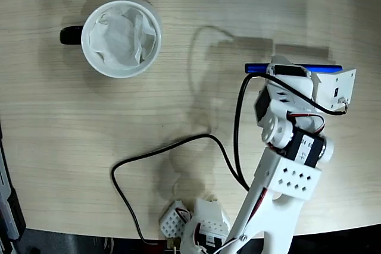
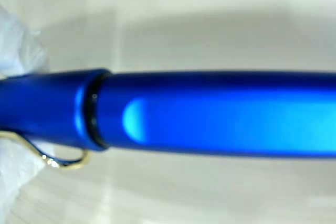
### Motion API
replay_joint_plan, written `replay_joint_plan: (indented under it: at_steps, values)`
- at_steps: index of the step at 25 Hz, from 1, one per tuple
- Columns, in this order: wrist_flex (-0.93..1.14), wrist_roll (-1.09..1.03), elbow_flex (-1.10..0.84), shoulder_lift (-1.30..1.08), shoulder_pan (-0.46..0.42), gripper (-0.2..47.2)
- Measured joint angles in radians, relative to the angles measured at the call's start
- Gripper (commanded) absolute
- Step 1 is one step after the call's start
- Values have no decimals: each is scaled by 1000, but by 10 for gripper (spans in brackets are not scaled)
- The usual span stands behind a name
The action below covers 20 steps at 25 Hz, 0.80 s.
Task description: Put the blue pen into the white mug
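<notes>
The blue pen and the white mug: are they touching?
Apart. The fixed view shows bare table between the blue pen and the white mug.

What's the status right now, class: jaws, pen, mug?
Gripper at the blue pen, jaws hidden under the arm. Pen horizontal, fills the wrist view. White mug off to the left, upright, paper-lined. Black cable on the table between.

Inventory by count:
- blue pen [image 1: 258, 68]: one
- white mug [image 1: 121, 38]: one, with one black handle [image 1: 71, 34] and one crumpled paper lining [image 1: 122, 35]
- white robot arm [image 1: 286, 165]: one
- black cable [image 1: 172, 147]: one
- desk [image 1: 71, 147]: one
</notes>
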Motion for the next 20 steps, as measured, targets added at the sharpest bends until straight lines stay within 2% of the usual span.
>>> replay_joint_plan:
  at_steps: [9,14,20]
  values:
    - [-61,0,20,190,-54,14]
    - [-202,0,132,327,-107,1]
    - [-367,120,279,483,-201,1]
